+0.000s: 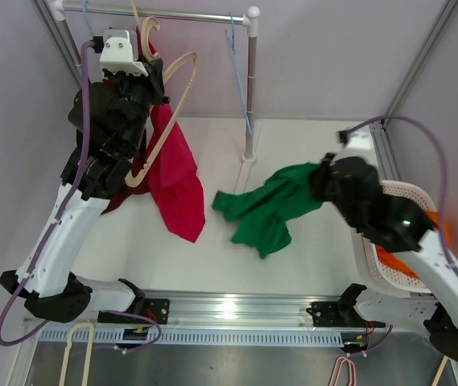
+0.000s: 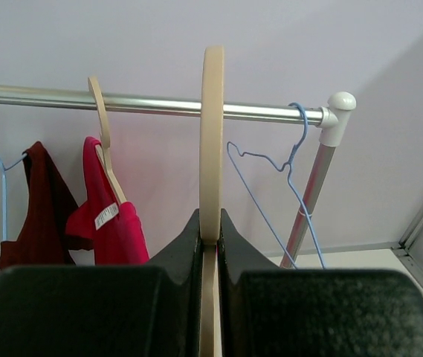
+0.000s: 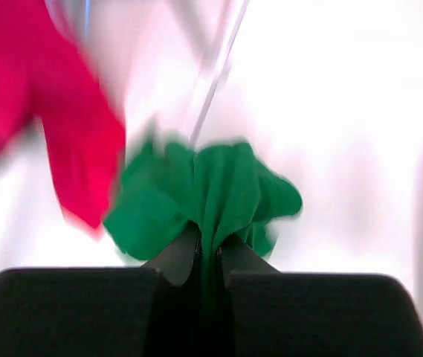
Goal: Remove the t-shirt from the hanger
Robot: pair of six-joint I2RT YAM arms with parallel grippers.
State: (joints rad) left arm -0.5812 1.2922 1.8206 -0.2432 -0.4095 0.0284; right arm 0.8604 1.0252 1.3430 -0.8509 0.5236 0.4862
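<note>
My left gripper point(image 1: 154, 76) point(image 2: 211, 224) is shut on a bare beige wooden hanger point(image 1: 171, 108) point(image 2: 212, 141), held up just below the clothes rail point(image 1: 164, 14) point(image 2: 159, 107). My right gripper point(image 1: 322, 182) point(image 3: 210, 242) is shut on a bunched green t-shirt point(image 1: 267, 211) point(image 3: 211, 190), which trails left from it over the white table, right of the rail's post. The green t-shirt is off the hanger. The right wrist view is blurred.
A pink-red shirt point(image 1: 174, 173) point(image 2: 111, 223) point(image 3: 55, 119) hangs on a second beige hanger, a dark red one point(image 2: 40, 204) on a blue hanger. An empty blue wire hanger point(image 1: 238, 72) point(image 2: 270, 167) hangs by the post point(image 1: 250, 88). A white basket point(image 1: 398, 197) stands right.
</note>
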